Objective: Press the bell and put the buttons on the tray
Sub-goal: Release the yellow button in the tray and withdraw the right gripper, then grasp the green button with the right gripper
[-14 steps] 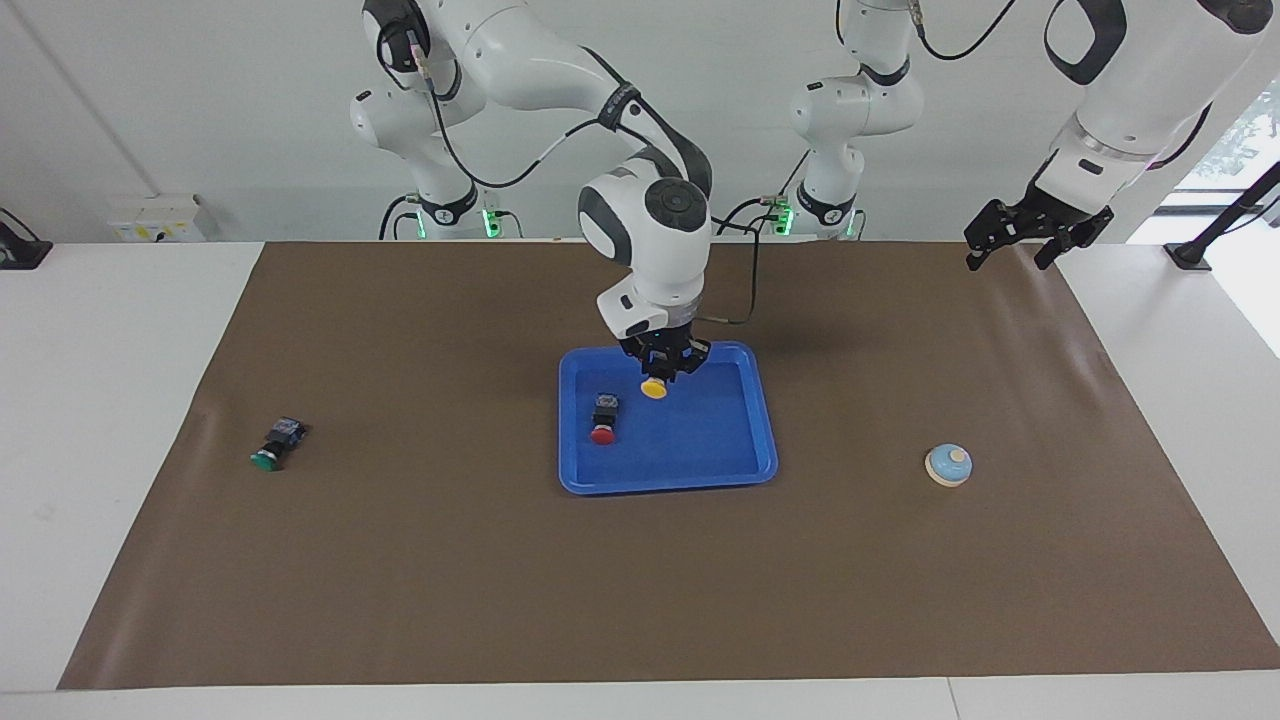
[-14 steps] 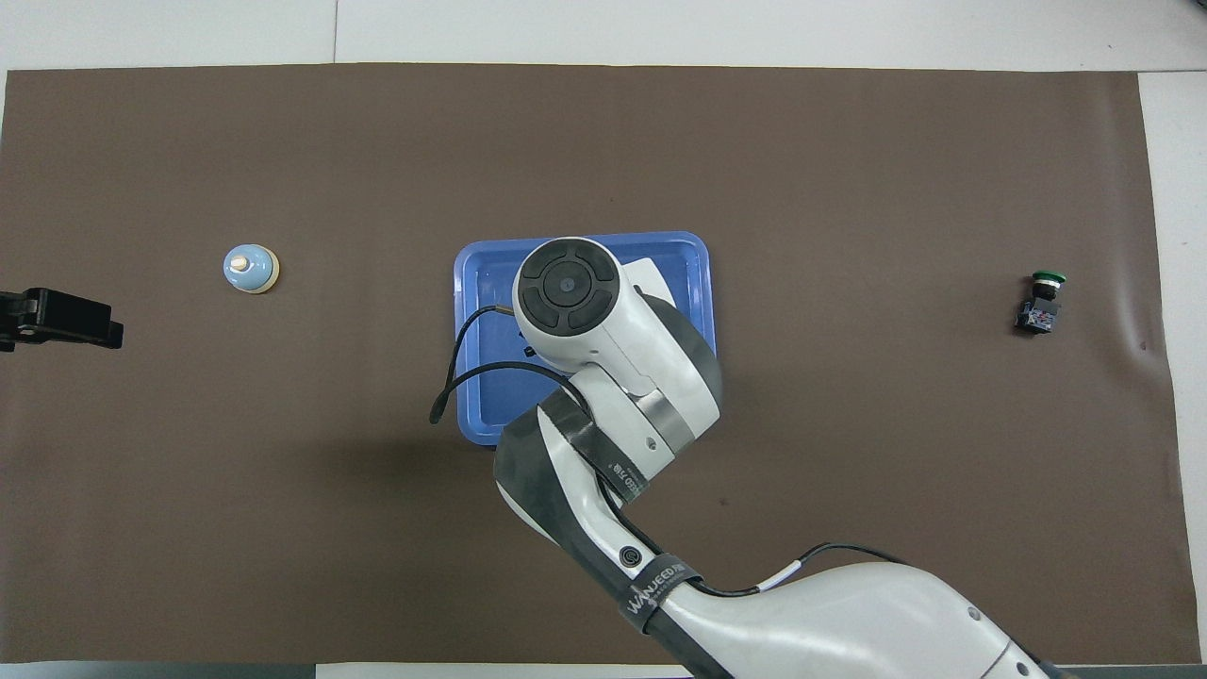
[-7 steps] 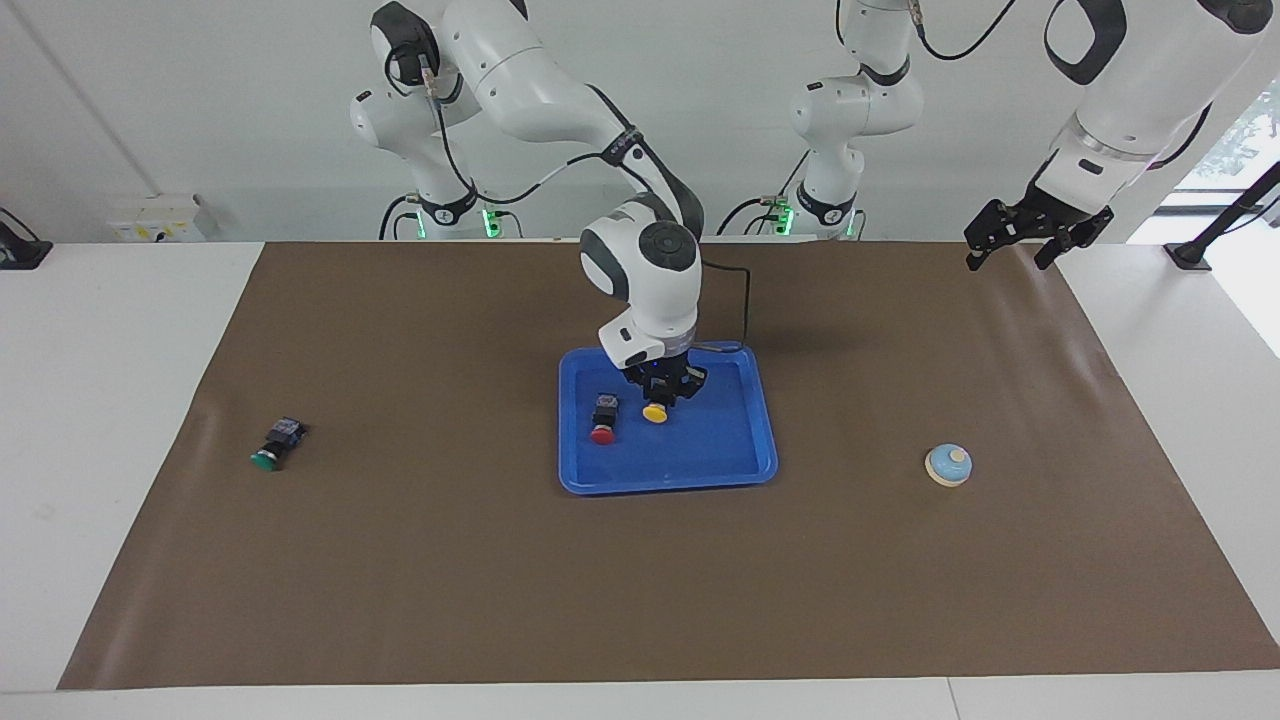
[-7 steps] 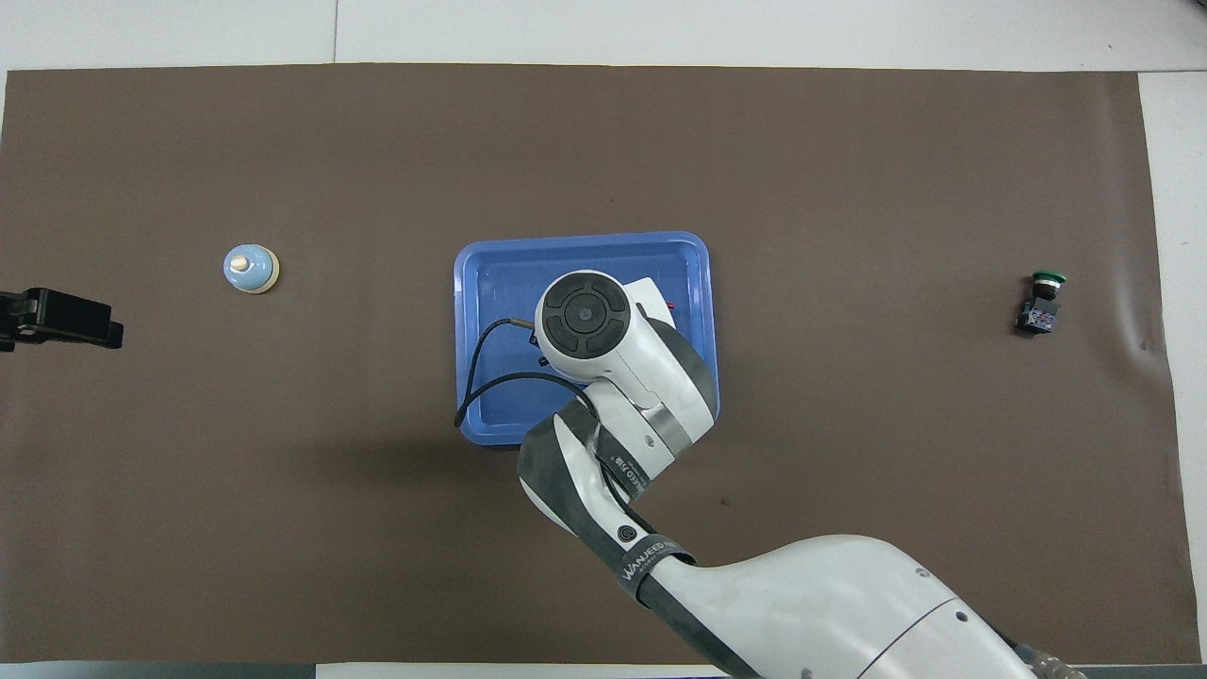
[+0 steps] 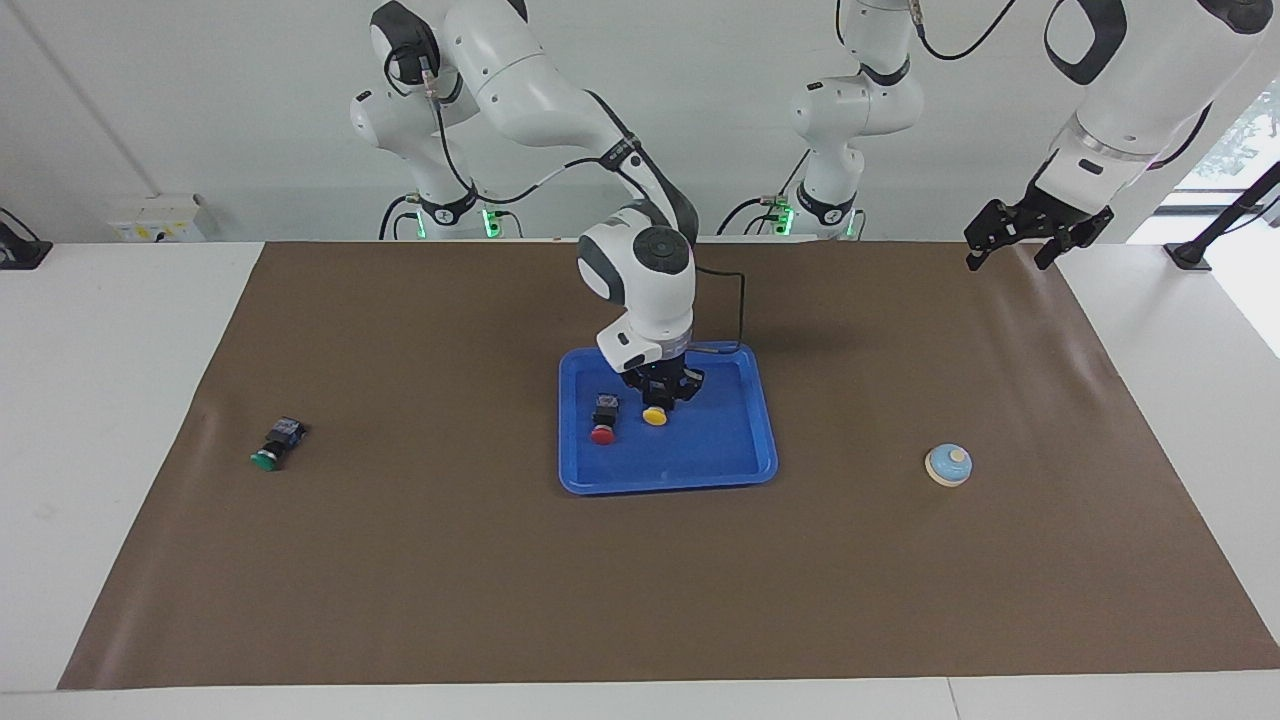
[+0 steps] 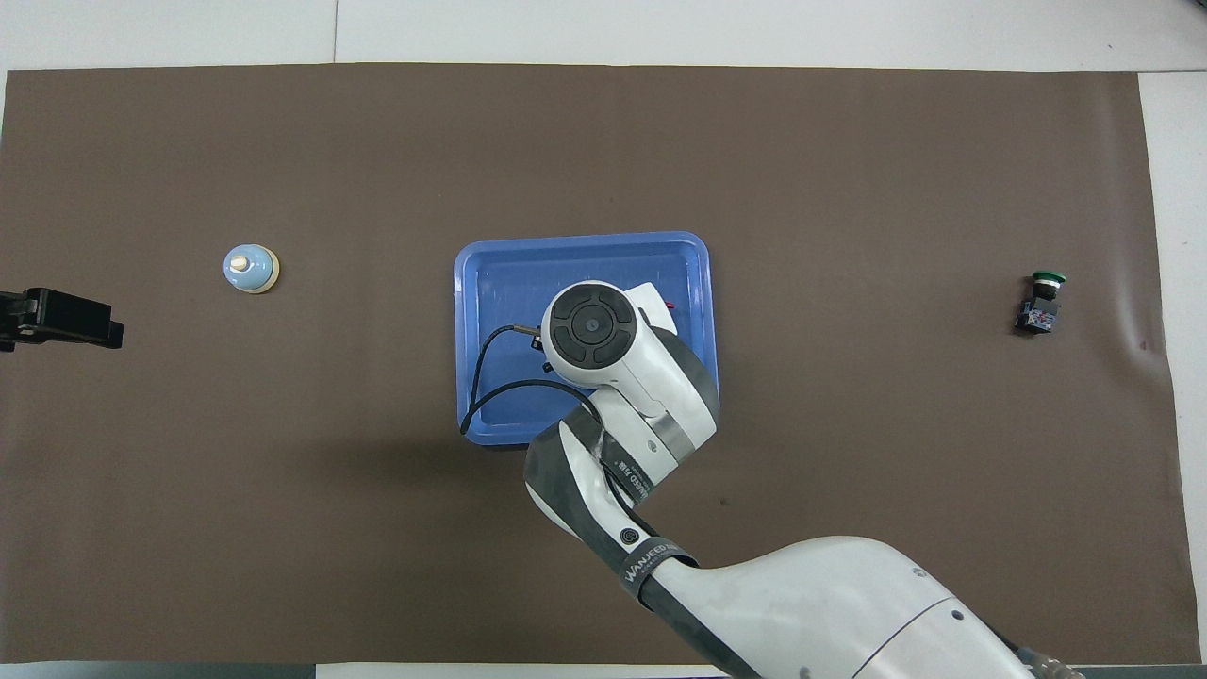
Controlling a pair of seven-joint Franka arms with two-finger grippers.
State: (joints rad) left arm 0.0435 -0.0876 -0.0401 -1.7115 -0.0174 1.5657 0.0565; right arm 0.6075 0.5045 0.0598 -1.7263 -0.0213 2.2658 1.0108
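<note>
Now, facing view:
Right gripper: low inside the tray, fingers pinched on the body of the yellow button; the yellow cap points away from the robots. Whether the button touches the tray floor I cannot tell.
Red button: lies on the tray floor just beside the yellow one, toward the right arm's end, cap away from the robots.
Green button: lies on the brown mat, well apart from the tray, toward the right arm's end of the table.
Bell: sits upright on the mat, toward the left arm's end, well apart from the tray.
Left gripper: waits in the air over the mat's edge at the left arm's end, fingers spread, nothing between them.

Then, overhead view:
Right arm: comes in from the bottom and covers the middle of the tray; its gripper and the yellow button are hidden under the wrist, the red button all but a sliver of its cap.
Green button: on the mat, cap pointing away from the robots.
Bell: on the mat, at about the same depth as the tray's edge that lies farther from the robots.
Left gripper: only a dark part shows at the frame edge, a little nearer to the bottom of the frame than the bell.
</note>
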